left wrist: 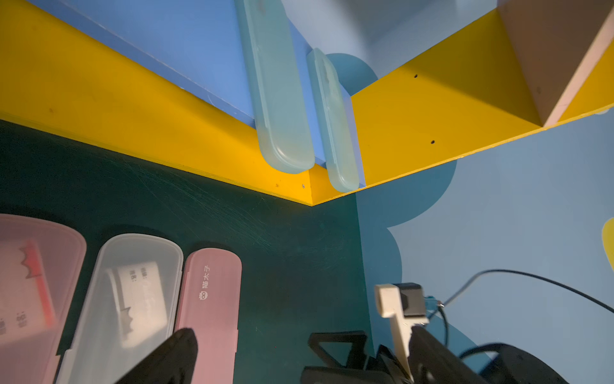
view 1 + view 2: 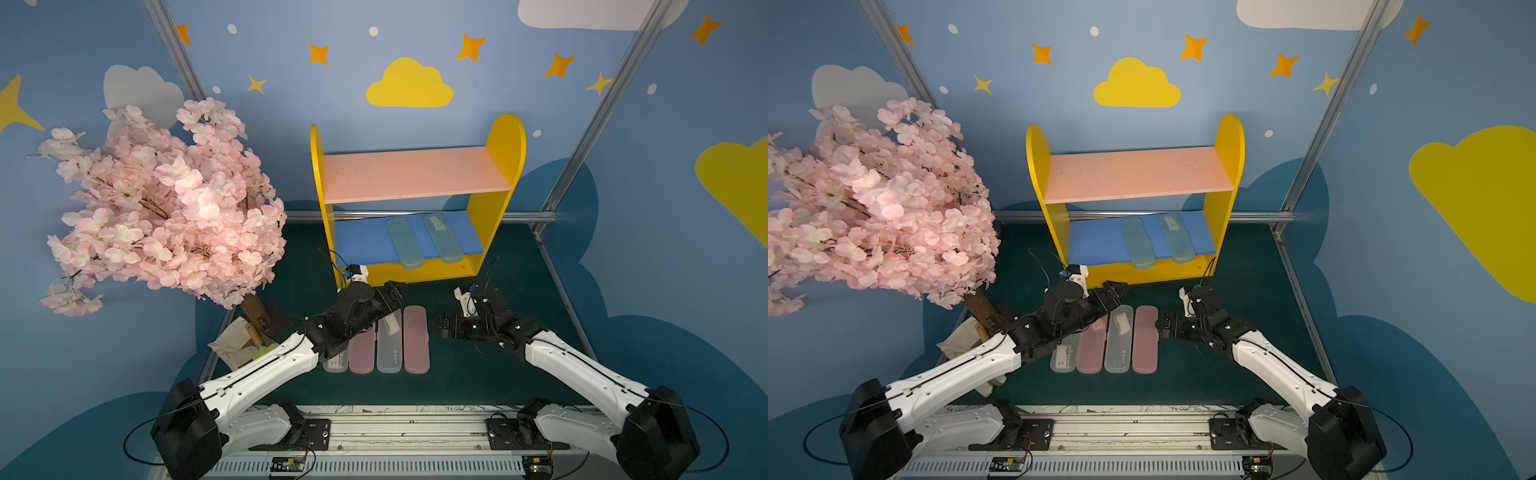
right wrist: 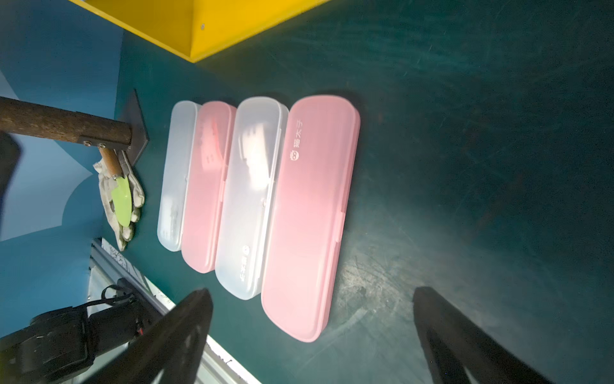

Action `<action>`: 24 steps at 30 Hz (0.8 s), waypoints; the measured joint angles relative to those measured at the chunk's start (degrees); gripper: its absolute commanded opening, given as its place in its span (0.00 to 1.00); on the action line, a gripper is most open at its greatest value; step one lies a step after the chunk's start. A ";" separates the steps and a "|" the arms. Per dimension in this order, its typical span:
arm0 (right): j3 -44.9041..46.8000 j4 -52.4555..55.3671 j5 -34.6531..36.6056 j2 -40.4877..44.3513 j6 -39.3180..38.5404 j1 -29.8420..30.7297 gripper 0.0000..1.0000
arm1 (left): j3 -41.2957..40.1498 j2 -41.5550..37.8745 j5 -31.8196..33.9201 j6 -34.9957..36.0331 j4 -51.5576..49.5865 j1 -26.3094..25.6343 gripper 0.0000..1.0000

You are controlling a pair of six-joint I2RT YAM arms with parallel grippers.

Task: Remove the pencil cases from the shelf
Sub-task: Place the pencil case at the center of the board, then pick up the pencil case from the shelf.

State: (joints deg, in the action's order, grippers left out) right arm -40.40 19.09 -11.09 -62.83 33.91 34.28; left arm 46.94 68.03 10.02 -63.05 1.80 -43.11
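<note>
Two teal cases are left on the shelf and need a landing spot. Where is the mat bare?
Bare mat lies right of the end pink case, out to the mat's right edge, near the open right claw; also the strip between the row and the front rail. Left of the row is crowded: left arm, tree trunk, glove.

We identify the shelf [image 2: 505, 137] by yellow side panels and base, a pink upper board [image 2: 411, 172] and a blue lower board [image 2: 365, 241]. The pale teal pencil cases [image 2: 405, 243] [image 2: 442, 239] are translucent. On the dark green table [image 2: 478, 374], frosted white pencil cases [image 3: 176, 179] [image 3: 249, 199] alternate with pink pencil cases [image 3: 206, 186] [image 3: 309, 216]. The wall [image 2: 291, 104] is blue with yellow clouds and orange stars.
</note>
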 measured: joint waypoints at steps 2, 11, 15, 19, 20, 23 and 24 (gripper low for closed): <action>0.20 0.24 2.49 3.61 0.81 -0.02 0.99 | 0.00 2.16 -0.02 -1.03 2.01 1.14 1.00; 10.49 -3.28 10.71 20.22 1.70 -0.02 0.99 | 2.29 12.00 2.14 -4.98 9.51 3.85 0.98; 14.19 -4.48 13.51 25.97 1.84 -0.02 0.99 | 5.49 17.81 2.62 -6.03 12.07 4.33 0.98; 15.39 -5.16 15.47 29.59 1.77 -0.04 0.99 | 9.62 23.76 2.43 -6.56 14.27 4.94 0.97; 15.39 -5.18 15.87 30.01 1.73 -0.07 0.99 | 10.45 25.05 2.36 -6.78 14.95 5.14 0.96; 15.39 -5.20 16.52 30.51 1.62 -0.07 0.99 | 12.48 28.57 1.81 -7.54 16.37 5.81 0.92; 15.39 -5.20 16.65 30.62 1.62 -0.07 0.99 | 13.00 29.57 1.49 -7.80 16.79 6.08 0.91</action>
State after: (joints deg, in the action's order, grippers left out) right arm -25.02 13.89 5.56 -32.21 35.53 34.22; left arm 59.94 97.60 11.51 -70.85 18.59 -37.04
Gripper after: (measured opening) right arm 0.987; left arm 0.931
